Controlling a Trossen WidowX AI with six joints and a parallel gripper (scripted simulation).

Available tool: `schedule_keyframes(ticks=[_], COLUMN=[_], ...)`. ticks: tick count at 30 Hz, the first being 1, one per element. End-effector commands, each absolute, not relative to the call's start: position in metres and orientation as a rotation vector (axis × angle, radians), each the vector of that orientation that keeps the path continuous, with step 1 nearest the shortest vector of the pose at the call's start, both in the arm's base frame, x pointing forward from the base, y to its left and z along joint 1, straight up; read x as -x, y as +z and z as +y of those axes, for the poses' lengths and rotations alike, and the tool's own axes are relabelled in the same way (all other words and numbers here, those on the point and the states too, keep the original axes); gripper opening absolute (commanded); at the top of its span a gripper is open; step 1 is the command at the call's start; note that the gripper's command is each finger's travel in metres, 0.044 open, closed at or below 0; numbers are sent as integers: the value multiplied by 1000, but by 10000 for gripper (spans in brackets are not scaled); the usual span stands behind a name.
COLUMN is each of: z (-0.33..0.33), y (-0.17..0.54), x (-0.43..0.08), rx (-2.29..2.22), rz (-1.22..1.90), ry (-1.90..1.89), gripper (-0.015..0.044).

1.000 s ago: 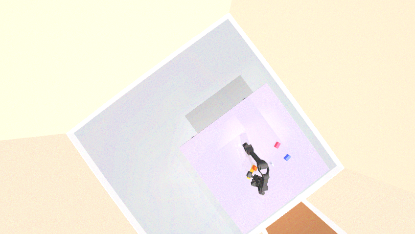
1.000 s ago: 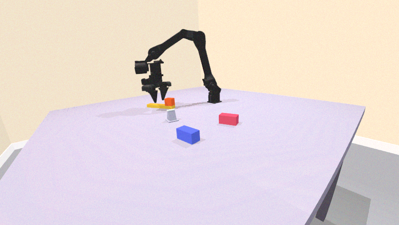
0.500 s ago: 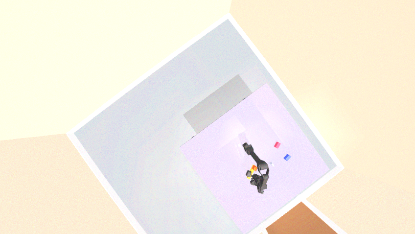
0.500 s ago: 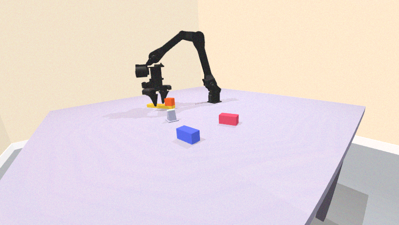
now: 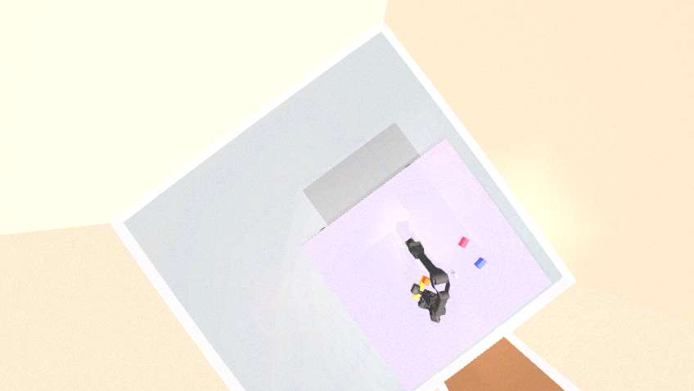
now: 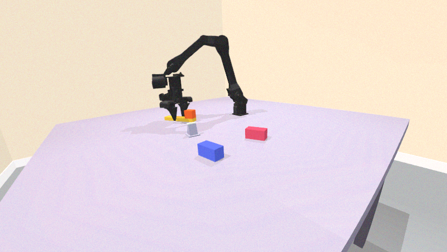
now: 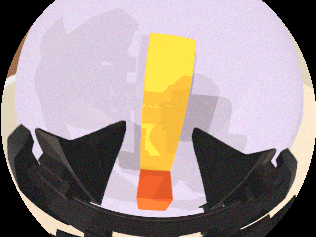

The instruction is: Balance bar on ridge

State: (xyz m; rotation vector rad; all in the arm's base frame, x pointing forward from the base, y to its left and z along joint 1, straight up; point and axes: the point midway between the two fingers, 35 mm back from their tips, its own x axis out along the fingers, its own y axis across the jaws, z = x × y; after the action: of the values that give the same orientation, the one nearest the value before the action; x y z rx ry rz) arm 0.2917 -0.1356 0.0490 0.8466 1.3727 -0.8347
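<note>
The yellow bar (image 5: 416, 296) (image 6: 169, 118) (image 7: 170, 64) lies flat on the table (image 6: 125, 187), with an orange block (image 5: 425, 280) (image 6: 190, 114) (image 7: 155, 185) on top of one end. My gripper (image 6: 178, 117) (image 7: 159, 129) is open and points down. Its fingertips are low, one on each side of the bar, with gaps to it in the wrist view. The grey-white ridge (image 5: 453, 273) (image 6: 192, 129) stands upright apart from the bar, nearer the exterior camera, with nothing on top. The ridge is not visible in the wrist view.
A blue block (image 5: 479, 262) (image 6: 210, 151) lies beyond the ridge from the bar, nearer the exterior camera. A red block (image 5: 464, 241) (image 6: 255, 133) lies to the right of the ridge in the exterior view. The arm's base stands at the back.
</note>
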Motion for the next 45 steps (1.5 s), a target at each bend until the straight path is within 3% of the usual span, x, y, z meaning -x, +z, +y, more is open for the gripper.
schedule_keyframes(ticks=[1,8,14,18,45], z=[-136,-136,-136,-136,-136], y=[49,49,49,55,125], x=[-292,-292,-292,-293,-292], rx=[-840,-847,-847,-846,-841], rz=[1373,1373,1373,1373,1372], ry=[-835,-835,-835,-835,-835], gripper=[315,131,91,0,0])
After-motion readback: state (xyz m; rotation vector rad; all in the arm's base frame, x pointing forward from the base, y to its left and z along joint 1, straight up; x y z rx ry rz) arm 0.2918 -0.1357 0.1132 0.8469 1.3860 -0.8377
